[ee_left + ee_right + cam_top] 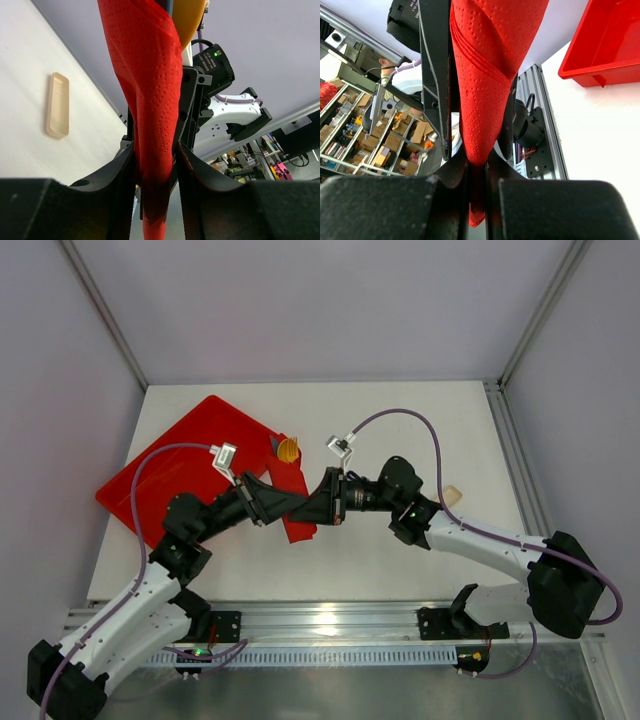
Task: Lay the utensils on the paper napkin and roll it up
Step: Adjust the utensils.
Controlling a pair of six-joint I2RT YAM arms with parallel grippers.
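Note:
The red paper napkin [298, 527] is bunched into a narrow folded strip at the table's middle. My left gripper [283, 506] is closing on it from the left, and my right gripper [312, 506] is shut on it from the right. In the left wrist view the dimpled napkin [150, 75] runs up between the fingers of that gripper [154, 150]. In the right wrist view the napkin [490, 75] is pinched by that gripper [479, 165]. One small pale tan tray [452, 494] lies loose on the table to the right; it also shows in the left wrist view [57, 105].
A large red tray [180, 465] lies at the left, tilted, and its rim shows in the right wrist view [605, 50]. A yellow-orange object [289, 450] sits at the napkin's far end, also seen in the left wrist view [189, 20]. The metal rail [330, 620] runs along the near edge.

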